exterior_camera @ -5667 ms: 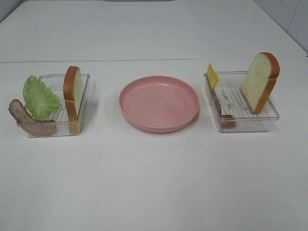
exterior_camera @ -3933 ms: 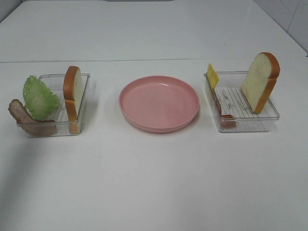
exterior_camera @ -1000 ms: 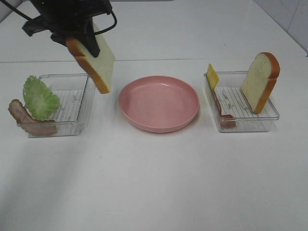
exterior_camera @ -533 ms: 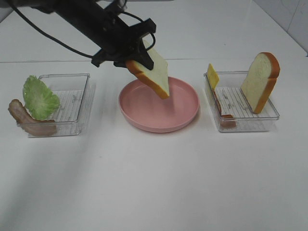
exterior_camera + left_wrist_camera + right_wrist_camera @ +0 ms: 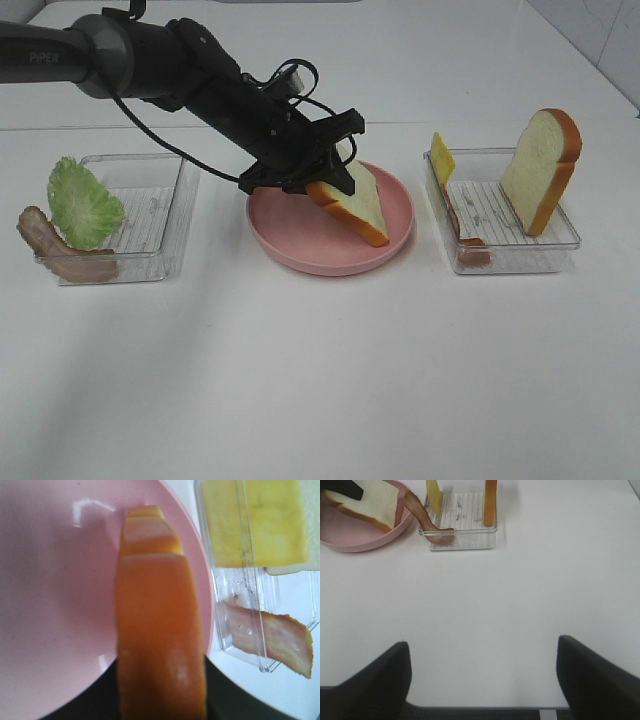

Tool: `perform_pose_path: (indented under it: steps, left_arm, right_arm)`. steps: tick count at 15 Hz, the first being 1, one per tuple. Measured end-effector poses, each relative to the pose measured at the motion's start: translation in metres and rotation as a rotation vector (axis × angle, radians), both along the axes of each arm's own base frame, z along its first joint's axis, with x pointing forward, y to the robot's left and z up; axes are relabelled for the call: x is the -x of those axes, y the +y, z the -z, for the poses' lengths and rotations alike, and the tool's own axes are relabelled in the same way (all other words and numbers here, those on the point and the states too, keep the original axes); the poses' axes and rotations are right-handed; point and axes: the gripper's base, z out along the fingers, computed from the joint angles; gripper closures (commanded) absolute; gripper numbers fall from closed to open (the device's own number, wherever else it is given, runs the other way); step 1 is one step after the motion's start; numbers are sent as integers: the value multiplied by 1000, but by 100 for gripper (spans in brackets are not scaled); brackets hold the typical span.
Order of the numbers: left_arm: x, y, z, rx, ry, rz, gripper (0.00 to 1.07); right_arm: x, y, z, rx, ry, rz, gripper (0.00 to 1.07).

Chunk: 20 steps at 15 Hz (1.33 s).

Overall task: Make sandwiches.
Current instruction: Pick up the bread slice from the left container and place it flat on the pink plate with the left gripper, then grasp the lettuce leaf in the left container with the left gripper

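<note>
Left end effector (image 5: 325,180) clamped on bread slice (image 5: 360,203): level it, seat on plate (image 5: 298,254) centre, release. Right end effector (image 5: 482,667) apart.

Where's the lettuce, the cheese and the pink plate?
lettuce (image 5: 84,203), high camera view, middle of the leaf.
cheese (image 5: 441,160), high camera view, its yellow face.
pink plate (image 5: 320,263), high camera view, front rim.

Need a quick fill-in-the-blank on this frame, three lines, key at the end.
1. The left gripper holds a bread slice over the ____ plate.
2. In the left tray, a ____ strip lies beside the lettuce leaf.
3. The fingers of the right gripper are ____, holding nothing.
Missing: pink; bacon; open.
</note>
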Motion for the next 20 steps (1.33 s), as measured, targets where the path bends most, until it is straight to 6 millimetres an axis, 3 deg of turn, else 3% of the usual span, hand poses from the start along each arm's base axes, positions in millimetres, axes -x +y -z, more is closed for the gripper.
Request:
perform_pose_path:
  steps: [2,3,6,7,9,11,12,15,17,20]
  left_arm:
    - [-4,-3,-1,13,-4,10,106]
    - [-6,-5,-2,14,3,26,96]
    - [-6,-3,-1,-18,26,6,61]
    - [-5,0,1,-53,39,7,34]
    - [-5,2,-1,-106,37,42,7]
    - [-7,5,-9,-166,28,77,5]
    - [-9,12,-26,-283,26,113,5]
    - [-13,18,-54,-379,6,118,5]
    - [-20,22,-90,-405,-84,66,5]
    - [-13,29,-109,-432,-110,60,6]
  right_arm:
    - [0,0,0,0,0,0,29]
    - [0,0,0,0,0,0,29]
    - [0,0,0,0,0,0,29]
    - [0,0,0,0,0,0,29]
    - [0,0,0,0,0,0,29]
    - [0,0,0,0,0,0,29]
    - [0,0,0,0,0,0,29]
    - [0,0,0,0,0,0,29]
    - [0,0,0,0,0,0,29]
    - [0,0,0,0,0,0,29]
